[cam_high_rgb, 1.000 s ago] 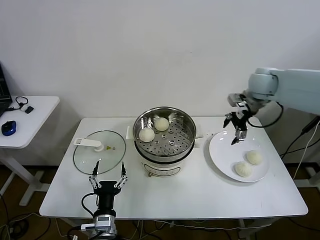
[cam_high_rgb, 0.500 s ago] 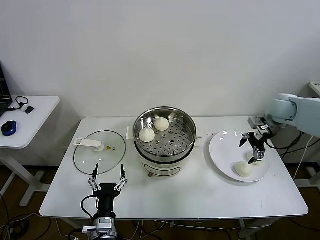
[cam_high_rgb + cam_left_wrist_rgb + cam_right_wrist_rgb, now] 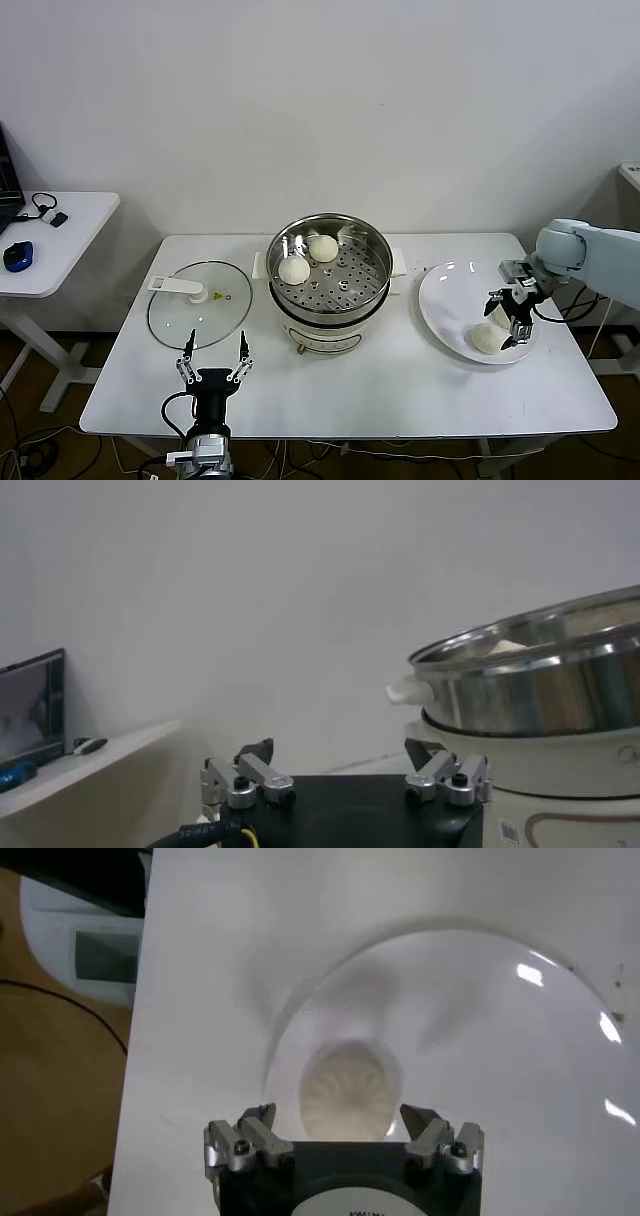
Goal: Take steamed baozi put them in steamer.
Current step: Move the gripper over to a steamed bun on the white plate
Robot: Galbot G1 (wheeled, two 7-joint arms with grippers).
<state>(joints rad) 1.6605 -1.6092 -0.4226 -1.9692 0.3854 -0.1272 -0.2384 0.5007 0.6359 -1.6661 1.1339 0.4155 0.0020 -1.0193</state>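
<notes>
The steamer [image 3: 330,268] stands mid-table with two baozi inside, one [image 3: 294,270] in front of the other [image 3: 322,248]. A white plate [image 3: 450,295] at the right holds two more baozi: one near its front [image 3: 487,339], and one behind it [image 3: 498,314] partly hidden by my right gripper [image 3: 508,320]. That gripper is open and low over the plate, and in the right wrist view [image 3: 338,1116] its fingers stand on either side of a baozi [image 3: 350,1086], apart from it. My left gripper [image 3: 213,360] is open and parked at the table's front left.
A glass lid [image 3: 198,303] with a white handle lies left of the steamer. The steamer's rim [image 3: 540,650] shows in the left wrist view. A side table [image 3: 60,240] with a mouse stands at the far left. The plate [image 3: 480,1038] lies close to the table's right edge.
My right gripper has moved from above the plate's far edge to the right and down, to just over the rear baozi on the plate. The left arm has not moved.
</notes>
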